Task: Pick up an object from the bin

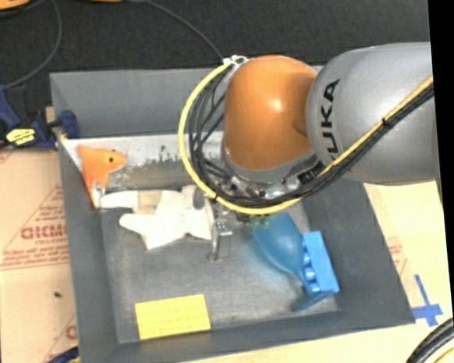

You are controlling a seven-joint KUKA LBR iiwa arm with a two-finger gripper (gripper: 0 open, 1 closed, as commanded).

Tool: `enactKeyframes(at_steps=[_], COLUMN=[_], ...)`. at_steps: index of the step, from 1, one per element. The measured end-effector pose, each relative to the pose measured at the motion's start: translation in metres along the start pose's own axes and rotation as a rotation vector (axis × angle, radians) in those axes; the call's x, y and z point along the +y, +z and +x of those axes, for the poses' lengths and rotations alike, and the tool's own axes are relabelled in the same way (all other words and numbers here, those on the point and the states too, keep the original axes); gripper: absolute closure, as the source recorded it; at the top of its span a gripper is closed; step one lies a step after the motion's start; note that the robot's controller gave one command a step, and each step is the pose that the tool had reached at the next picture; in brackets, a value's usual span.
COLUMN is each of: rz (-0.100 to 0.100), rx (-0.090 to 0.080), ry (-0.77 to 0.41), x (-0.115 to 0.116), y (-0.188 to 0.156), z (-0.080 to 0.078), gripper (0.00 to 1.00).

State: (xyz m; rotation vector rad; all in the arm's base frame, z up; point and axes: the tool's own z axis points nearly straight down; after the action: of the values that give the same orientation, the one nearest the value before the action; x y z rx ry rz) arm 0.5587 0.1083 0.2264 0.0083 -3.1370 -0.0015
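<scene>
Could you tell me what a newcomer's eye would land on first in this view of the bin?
The arm's large orange cover dominates the upper middle. Below it the gripper hangs just right of a white crumpled thing. Next come the colours: a flat yellow rectangle at the bin's lower left, a bright blue block at the right against a pale blue translucent thing, and an orange toy in the upper left corner.

even, bright light from above. a soft sheen lies on the orange cover (268, 107) and the grey arm (378, 118); the walls of the bin (85, 266) look darker than its floor.
</scene>
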Motion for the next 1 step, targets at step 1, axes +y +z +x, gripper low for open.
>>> enactKeyframes(at_steps=[1], rz=[-0.001], rx=[-0.006], ry=[0.004], x=[-0.0009], y=[-0.0044], z=[-0.0004], gripper=[0.0])
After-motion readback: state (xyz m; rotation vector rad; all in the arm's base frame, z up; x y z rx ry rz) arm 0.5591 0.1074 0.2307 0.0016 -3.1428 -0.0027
